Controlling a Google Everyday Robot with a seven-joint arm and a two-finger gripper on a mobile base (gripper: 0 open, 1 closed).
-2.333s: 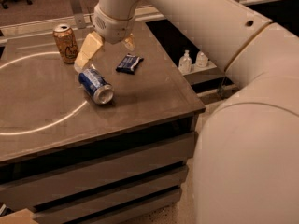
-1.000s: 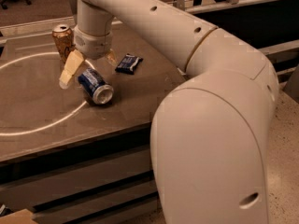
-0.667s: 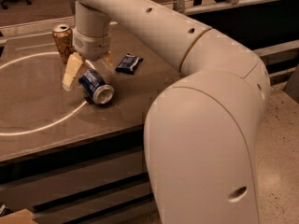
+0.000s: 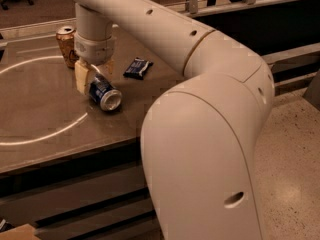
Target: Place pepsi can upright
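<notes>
Pepsi can (image 4: 105, 94) lies on its side on the surface (image 4: 45, 129), its silver end turned toward the camera and its blue body running back under the wrist. The gripper (image 4: 95, 80) is down over that rear half, and its jaws stand apart, one tan finger to each side of the can; whether either finger already touches the metal I cannot tell

As a thing to handle, the can looks like thin aluminium: stiff enough along its length, but likely to dent if squeezed hard across the middle, and smooth enough to slip. Being round, it would probably roll away if nudged from one side only. If it is empty, it will be light and easy to tip. The best hold is probably across the body, a little back from the rim, with even pressure from both sides, so it can be swung up onto its base

Whether the can is opened, or has any drink left in it, cannot be made out. A gold can (image 4: 66, 45) stands upright just behind the gripper, near enough to be knocked; its contents are hidden too. A dark snack wrapper (image 4: 137, 67) lies flat to one side, clear of both cans
</notes>
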